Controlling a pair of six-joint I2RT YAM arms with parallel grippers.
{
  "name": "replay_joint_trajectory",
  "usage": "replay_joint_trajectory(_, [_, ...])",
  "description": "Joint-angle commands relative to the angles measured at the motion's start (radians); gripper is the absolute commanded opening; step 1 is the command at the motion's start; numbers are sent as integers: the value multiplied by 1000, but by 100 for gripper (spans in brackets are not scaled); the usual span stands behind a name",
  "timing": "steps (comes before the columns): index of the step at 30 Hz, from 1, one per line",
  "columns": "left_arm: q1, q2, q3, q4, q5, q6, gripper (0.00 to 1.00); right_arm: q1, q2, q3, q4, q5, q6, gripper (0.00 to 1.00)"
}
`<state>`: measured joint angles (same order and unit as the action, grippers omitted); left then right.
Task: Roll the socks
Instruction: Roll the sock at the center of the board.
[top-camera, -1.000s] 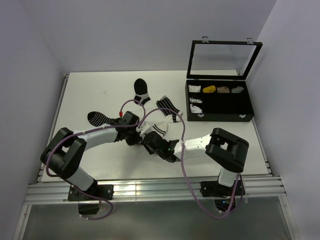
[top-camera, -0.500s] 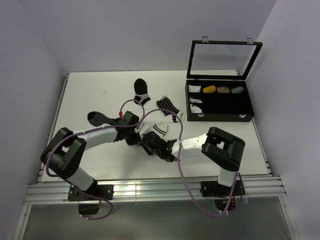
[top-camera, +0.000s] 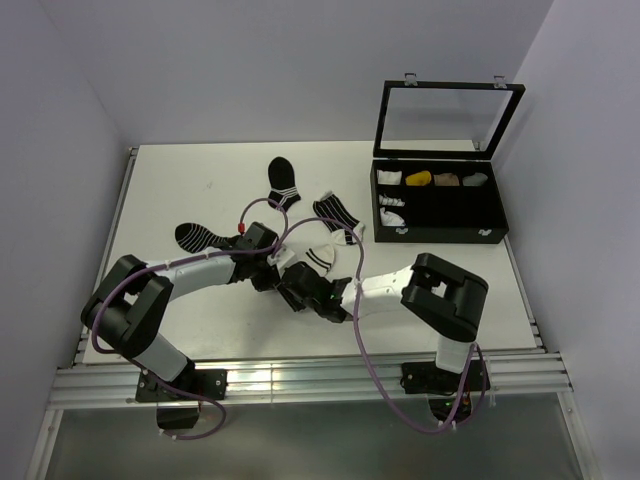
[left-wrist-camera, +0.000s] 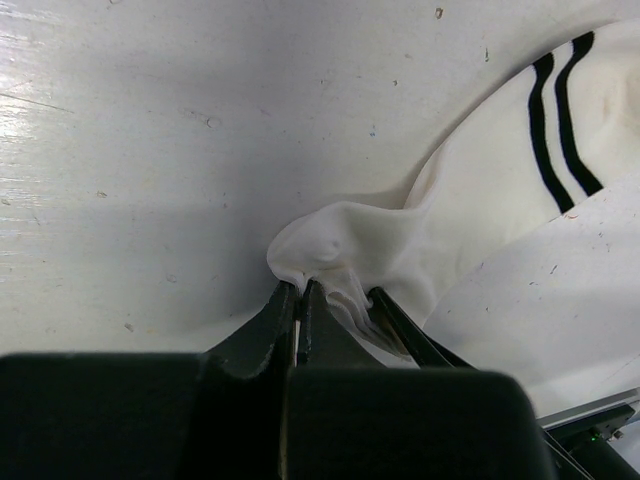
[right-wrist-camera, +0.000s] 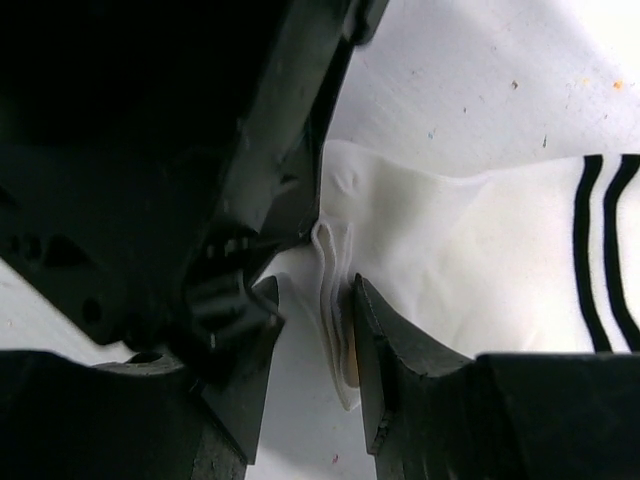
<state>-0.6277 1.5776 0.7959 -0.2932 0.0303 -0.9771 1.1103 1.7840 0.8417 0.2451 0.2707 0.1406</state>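
This is a robotics lab test cell rather than a home. A plain white worktop (top-camera: 200, 180) sits boxed in by bare pale partition walls (top-camera: 60, 130), with aluminium extrusion rails (top-camera: 300, 380) along its near edge carrying two bolted-down arms and their looped purple cables (top-camera: 365, 340). A black compartmented case (top-camera: 440, 205) with a propped clear lid stands at the right.

four small socks lie on the white surface (top-camera: 200, 185): one mostly white ankle sock with black stripes (top-camera: 322, 255), and three black socks with white stripes (top-camera: 283, 180) (top-camera: 338, 214) (top-camera: 199, 236). there is one black compartmented box with a clear raised lid (top-camera: 440, 218). two robot arms are there, each with one hand.
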Motion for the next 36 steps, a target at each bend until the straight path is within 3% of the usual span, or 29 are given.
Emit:
replay_joint_trajectory(1, [-4,18,-35,-95,-7,32,0,3,49,53,-12,16,1,43])
replay_joint_trajectory(4, [-4,16,-44,-83,3,28,0,3,69,62,-23,24,7,36])
replay_joint_trajectory(5, [-4,15,-46,-81,8,20,0,3,72,62,-27,24,11,26])
replay_joint_trajectory(8, [-4,-13,-64,-70,7,-3,0,-3,66,56,-33,2,30,8])
replay_joint_trajectory(10, [-3,-37,-83,-67,-13,-18,3,-23,48,25,-26,-48,54,1])
replay_joint_trajectory(12, [-3,-83,-99,-63,-26,-47,11,-49,23,1,-23,-92,71,0])
replay_joint_trajectory(14, [2,-138,-124,-60,-39,-81,26,-95,5,-10,-20,-195,99,0])
replay_joint_trajectory(15, [3,-157,-133,-58,-70,-93,39,-111,-4,-18,-18,-232,108,0])
replay_joint_trajectory(18, [8,-238,-167,-54,-99,-141,61,-187,-14,-30,3,-414,157,0])
replay_joint_trajectory(21, [10,-326,-217,-14,-119,-189,68,-251,-6,-38,36,-569,214,0])
replay_joint_trajectory(26, [10,-419,-313,81,-109,-232,69,-351,46,-36,106,-804,333,0])
replay_joint_trajectory(36, [8,-340,-345,244,-83,-222,68,-472,172,-67,299,-1043,620,0])
